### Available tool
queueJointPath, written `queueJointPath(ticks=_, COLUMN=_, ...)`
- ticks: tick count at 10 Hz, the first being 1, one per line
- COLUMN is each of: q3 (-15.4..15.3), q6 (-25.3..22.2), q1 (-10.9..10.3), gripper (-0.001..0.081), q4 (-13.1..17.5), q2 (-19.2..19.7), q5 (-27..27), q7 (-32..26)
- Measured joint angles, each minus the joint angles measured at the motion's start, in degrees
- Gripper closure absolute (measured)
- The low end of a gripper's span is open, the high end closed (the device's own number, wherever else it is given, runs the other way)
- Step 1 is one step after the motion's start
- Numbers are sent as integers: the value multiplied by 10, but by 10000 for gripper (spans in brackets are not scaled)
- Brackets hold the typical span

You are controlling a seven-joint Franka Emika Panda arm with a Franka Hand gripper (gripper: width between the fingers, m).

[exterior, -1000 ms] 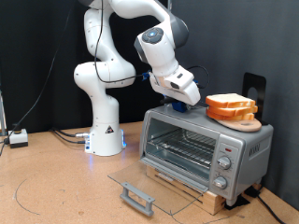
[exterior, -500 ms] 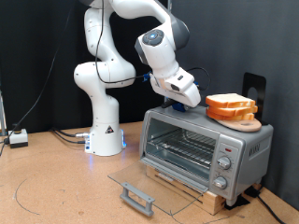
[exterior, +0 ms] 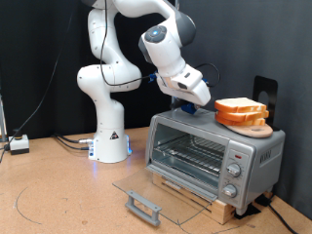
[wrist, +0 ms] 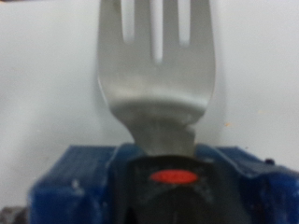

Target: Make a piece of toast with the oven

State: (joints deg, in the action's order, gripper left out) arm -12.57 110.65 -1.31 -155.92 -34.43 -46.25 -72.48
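The silver oven (exterior: 210, 156) stands on a wooden base with its glass door (exterior: 161, 187) folded down flat and the wire rack bare inside. A pile of bread slices (exterior: 241, 110) lies on a wooden board on the oven's top. No single piece of toast shows apart from that pile. My gripper (exterior: 198, 105) hovers just over the oven's top, to the exterior view's left of the pile. In the wrist view the gripper (wrist: 159, 163) is partly open, with a metal fork (wrist: 157, 65) between blue fingers (wrist: 84, 182), tines pointing away.
The oven door's grey handle (exterior: 141, 207) juts out over the brown table. Two knobs (exterior: 232, 172) sit on the oven's right panel. The arm's white base (exterior: 110, 141) stands at the exterior view's left, behind the oven. A small grey box (exterior: 19, 144) lies at far left.
The gripper has risen slightly and tilted above the oven's top. The oven, door and bread pile have not moved.
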Motion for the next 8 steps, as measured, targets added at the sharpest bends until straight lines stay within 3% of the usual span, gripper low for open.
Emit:
queueJointPath(ticks=2, q3=23, q6=-48, q1=4, gripper=338, q4=12, q2=-20, q5=29, q7=-3)
queueJointPath(ticks=3, q3=22, q6=-43, q1=4, gripper=338, q4=9, q2=-19, q5=27, q7=-3)
queueJointPath(ticks=6, q3=36, q6=70, q1=16, gripper=338, q4=-17, q2=-28, q5=-36, q7=-12)
queueJointPath(ticks=8, q3=68, q6=84, q1=39, gripper=338, q4=-25, q2=-31, q5=-39, q7=-30)
